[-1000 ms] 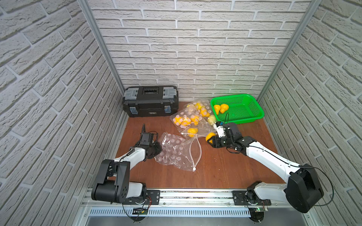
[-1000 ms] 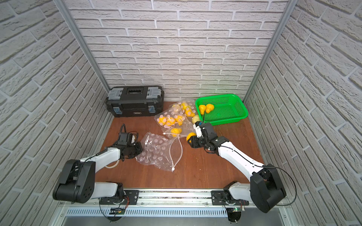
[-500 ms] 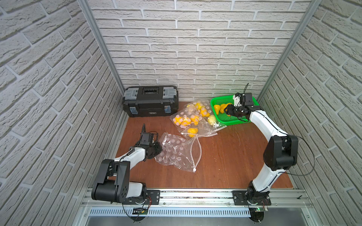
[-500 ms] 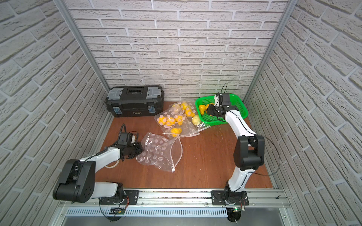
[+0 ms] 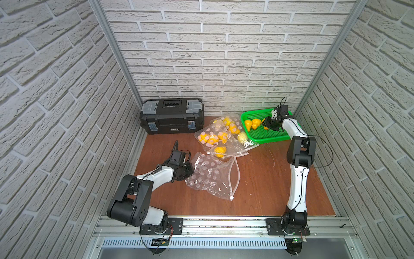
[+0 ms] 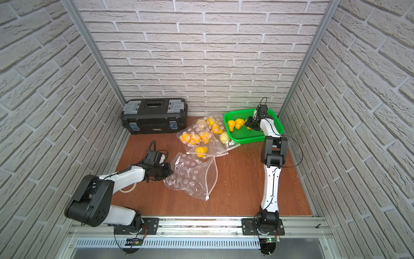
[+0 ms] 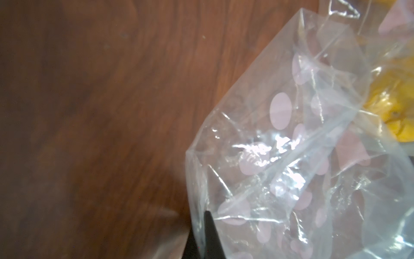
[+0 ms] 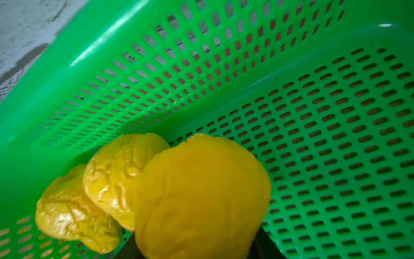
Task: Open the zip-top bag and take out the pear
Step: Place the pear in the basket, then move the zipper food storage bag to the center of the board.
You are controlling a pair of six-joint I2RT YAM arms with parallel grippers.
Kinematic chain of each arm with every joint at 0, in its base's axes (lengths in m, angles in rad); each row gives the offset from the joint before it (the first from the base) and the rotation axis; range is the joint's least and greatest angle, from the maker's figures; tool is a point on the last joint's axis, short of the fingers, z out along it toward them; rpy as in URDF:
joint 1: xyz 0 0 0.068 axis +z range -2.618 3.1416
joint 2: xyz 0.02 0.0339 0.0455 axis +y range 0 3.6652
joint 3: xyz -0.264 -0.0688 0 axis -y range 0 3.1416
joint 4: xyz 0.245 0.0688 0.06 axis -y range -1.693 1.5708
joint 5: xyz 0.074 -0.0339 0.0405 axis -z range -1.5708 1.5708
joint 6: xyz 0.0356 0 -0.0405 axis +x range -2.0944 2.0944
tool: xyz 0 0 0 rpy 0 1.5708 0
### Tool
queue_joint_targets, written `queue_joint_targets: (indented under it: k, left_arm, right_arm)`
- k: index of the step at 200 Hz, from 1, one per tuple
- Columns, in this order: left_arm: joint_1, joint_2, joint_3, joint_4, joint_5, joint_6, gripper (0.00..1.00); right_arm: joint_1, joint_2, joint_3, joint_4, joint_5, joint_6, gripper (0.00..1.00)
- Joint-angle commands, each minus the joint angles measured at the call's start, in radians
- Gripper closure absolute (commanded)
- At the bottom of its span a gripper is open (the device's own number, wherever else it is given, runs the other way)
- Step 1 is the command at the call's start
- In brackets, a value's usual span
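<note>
Gripping a smooth pear (image 8: 201, 197), right fingers (image 8: 262, 246) hang over slotted plastic basket (image 8: 336, 134).

Bag (image 5: 210, 177) clear with pale pink dots. Pear (image 8: 201, 197) smooth orange-yellow; other pears (image 8: 74, 213) beside it glossy yellow, wrinkled. Basket (image 8: 336, 134) bright green, slotted holes all over. Bench (image 5: 257, 186) reddish-brown wood grain. Toolbox (image 5: 172, 116) black, grey latches. Walls (image 5: 224, 56) white brick pattern. Robot arms (image 5: 296, 179) white, black joints.
</note>
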Motion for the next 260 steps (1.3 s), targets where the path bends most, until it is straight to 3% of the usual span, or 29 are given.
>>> queue_joint_targets:
  k: [1, 36, 50, 69, 111, 169, 201, 236, 260]
  left_arm:
    - [-0.034, 0.029, 0.007, -0.045, -0.028, -0.041, 1.00]
    - [-0.043, -0.007, 0.050, -0.151, -0.089, -0.020, 1.00]
    - [-0.028, -0.042, 0.087, -0.250, -0.139, 0.014, 1.00]
    - [0.020, -0.104, 0.125, -0.364, -0.183, 0.061, 1.00]
    - [0.221, -0.212, 0.220, -0.553, -0.252, 0.200, 1.00]
    - [0.463, -0.115, 0.476, -0.640, -0.414, 0.403, 1.00]
    - [0.525, -0.004, 0.631, -0.637, -0.499, 0.519, 1.00]
    - [0.539, 0.147, 0.753, -0.624, -0.563, 0.592, 1.00]
    - [0.540, 0.218, 0.813, -0.625, -0.675, 0.628, 1.00]
  right_arm:
    - [-0.004, 0.011, 0.074, 0.030, -0.031, 0.021, 0.43]
    - [-0.005, -0.025, 0.075, 0.009, -0.006, -0.002, 0.17]
    - [-0.005, -0.066, 0.047, 0.000, 0.019, -0.017, 0.12]
    - [-0.003, -0.138, -0.011, 0.001, 0.042, -0.032, 0.12]
    - [0.008, -0.346, -0.201, 0.016, 0.051, -0.043, 0.12]
    - [0.098, -0.651, -0.476, 0.044, -0.020, -0.004, 0.16]
    - [0.199, -0.777, -0.602, 0.037, -0.027, -0.016, 0.17]
    - [0.306, -0.867, -0.698, -0.002, -0.031, -0.052, 0.19]
    - [0.374, -0.918, -0.767, -0.013, -0.033, -0.063, 0.21]
